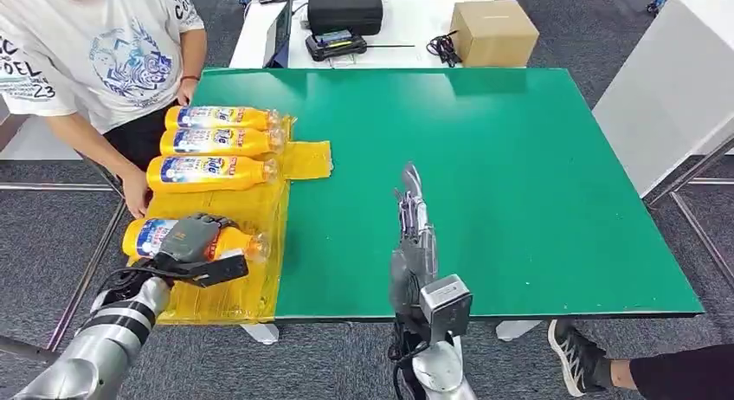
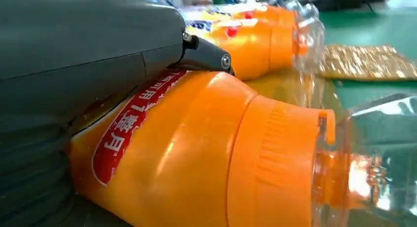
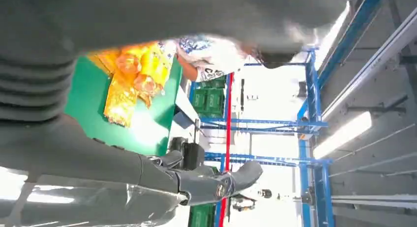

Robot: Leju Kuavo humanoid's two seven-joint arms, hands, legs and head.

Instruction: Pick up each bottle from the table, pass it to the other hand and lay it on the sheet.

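The left hand (image 1: 189, 241) grasps an orange plastic bottle with a clear cap (image 1: 232, 242), which lies on its side on the crinkled yellow plastic sheet (image 1: 251, 203) at the near left corner of the green table (image 1: 485, 175); the fingers hide most of its label. Three more orange bottles (image 1: 216, 144) lie side by side farther along the sheet. The right hand (image 1: 414, 229) is released, fingers straight, holding nothing over the table. A person in a white printed T-shirt (image 1: 95, 54) stands at the left, cut off at the frame's top
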